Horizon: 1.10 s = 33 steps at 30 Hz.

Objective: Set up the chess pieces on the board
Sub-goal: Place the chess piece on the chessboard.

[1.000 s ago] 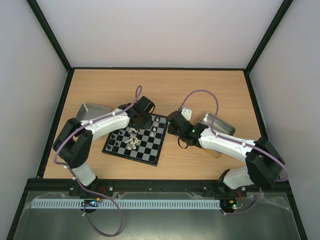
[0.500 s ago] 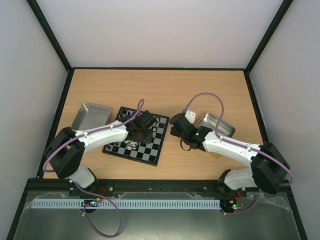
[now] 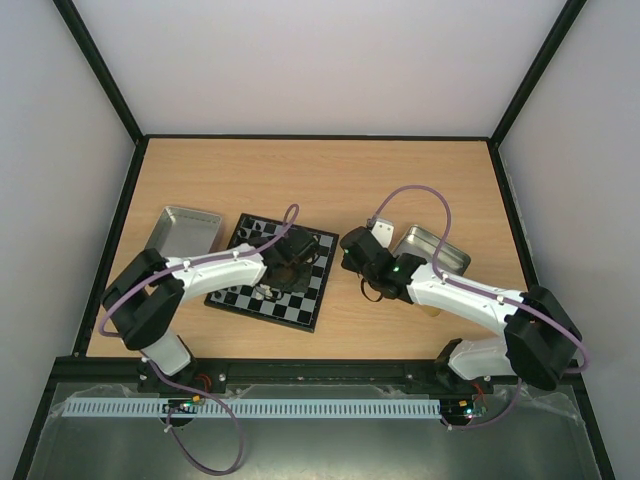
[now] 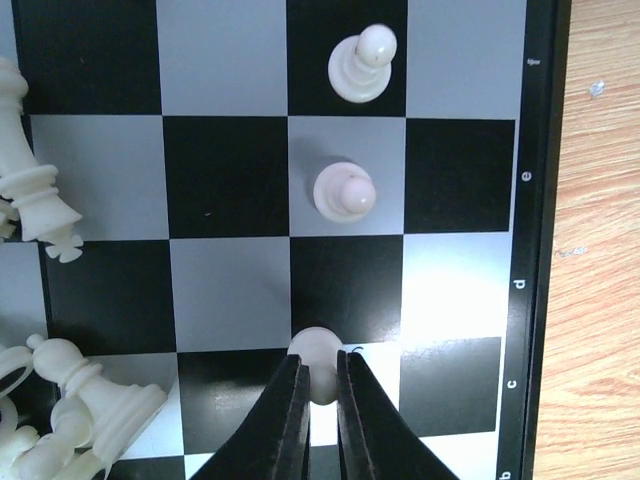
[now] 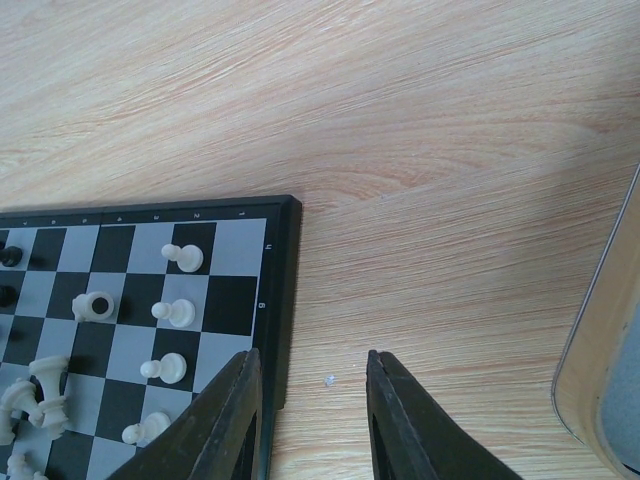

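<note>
- The desk (image 3: 320, 180) carries the board (image 3: 300, 302), which lies between two silver tins (image 3: 183, 228), one far left and one right.
- Over the last second the left arm has stretched lower across the board. The left arm's fingers (image 4: 297, 385) are pinched tight on a white pawn (image 4: 318, 350), low over the square next in line with two standing white pawns (image 4: 343, 190) by the right rim.
- The right arm's fingers (image 5: 238, 400) have barely shifted. They hang half open and empty over bare desk just right of the board.
- The held pawn looks about ready to set down. A heap of white pieces (image 4: 60, 420) is still unsorted.
</note>
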{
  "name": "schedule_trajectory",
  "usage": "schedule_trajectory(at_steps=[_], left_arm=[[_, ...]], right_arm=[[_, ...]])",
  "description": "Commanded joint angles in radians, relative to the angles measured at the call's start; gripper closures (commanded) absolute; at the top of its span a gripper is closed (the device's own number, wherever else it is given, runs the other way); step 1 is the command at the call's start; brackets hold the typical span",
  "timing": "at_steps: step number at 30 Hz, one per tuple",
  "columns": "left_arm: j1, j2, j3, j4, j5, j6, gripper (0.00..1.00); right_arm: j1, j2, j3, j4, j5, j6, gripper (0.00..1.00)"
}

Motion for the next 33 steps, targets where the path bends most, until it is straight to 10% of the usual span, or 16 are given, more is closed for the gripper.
schedule_trajectory(at_steps=[1,15,33], left_arm=[[-0.008,0.025,0.033,0.004,-0.024,0.0,0.91],[-0.009,0.063,0.056,0.002,-0.031,0.006,0.87],[0.025,-0.116,0.082,0.005,-0.082,-0.01,0.58]], right_arm=[[-0.003,-0.014,-0.011,0.018,0.049,0.014,0.72],[-0.005,-0.026,-0.02,0.019,0.065,0.024,0.72],[-0.005,-0.051,-0.003,0.034,0.041,-0.001,0.72]])
